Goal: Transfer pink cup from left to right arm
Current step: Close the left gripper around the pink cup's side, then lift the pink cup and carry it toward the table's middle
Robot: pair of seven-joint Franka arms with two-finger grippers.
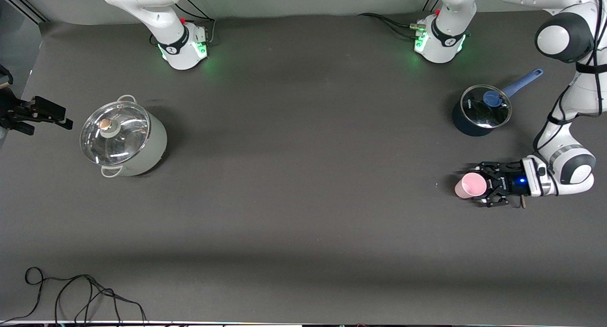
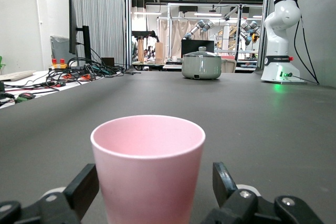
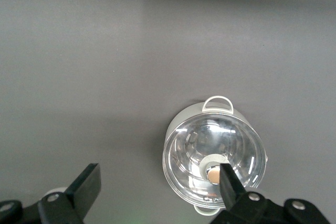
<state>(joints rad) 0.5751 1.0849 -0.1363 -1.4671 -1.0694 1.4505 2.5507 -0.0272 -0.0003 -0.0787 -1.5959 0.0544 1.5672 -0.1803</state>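
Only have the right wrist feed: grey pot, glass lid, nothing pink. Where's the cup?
Observer: The pink cup stands upright at the left arm's end of the table, between the fingers of the left gripper.
Operator: Gripped?
Observer: No. The left wrist view shows a gap between each finger and the cup; the gripper is open.
Operator: Anything crowding it?
Observer: Only a blue saucepan with a glass lid, farther from the front camera than the cup and well apart from it.
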